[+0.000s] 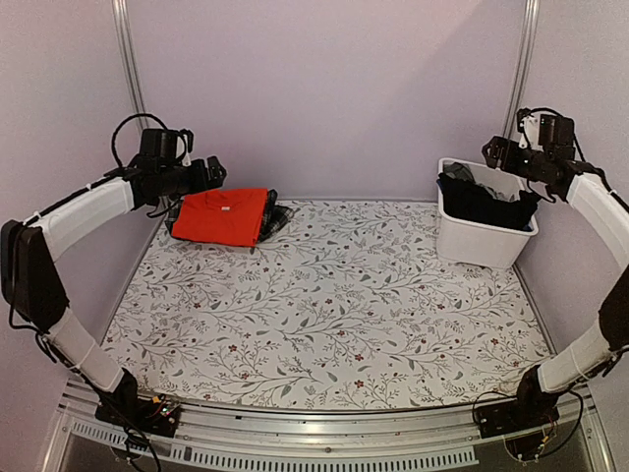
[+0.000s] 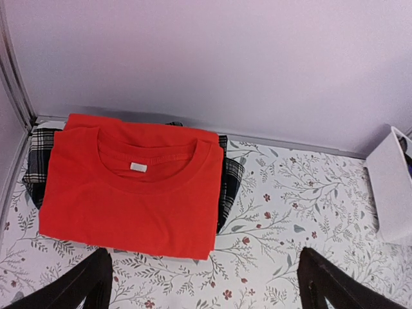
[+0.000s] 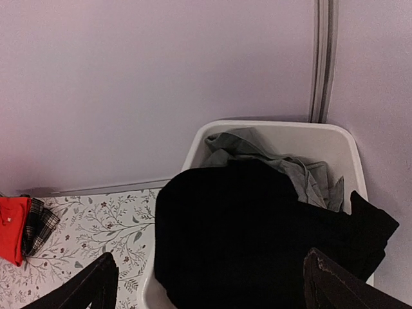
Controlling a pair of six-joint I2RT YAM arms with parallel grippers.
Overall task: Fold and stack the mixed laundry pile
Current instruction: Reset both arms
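lying folded at the far left corner of the table [image 1: 334,305], the orange-red shirt [image 2: 129,187] sits on the plaid garment [image 2: 40,158]; the black garment [image 3: 244,232] and grey garment [image 3: 257,151] fill the white bin [image 1: 482,248] at far right. the left tool [image 2: 206,277] hangs above the stack, spread wide and empty; the right tool [image 3: 209,277] hangs over the bin, likewise wide and empty.

Lab booth: aluminium frame [image 1: 128,49], plain walls [image 1: 324,88]

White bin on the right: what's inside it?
The white bin holds a black garment draped over its rim, and a crumpled grey garment behind it. Anything beneath them, and the bin's floor, is covered.
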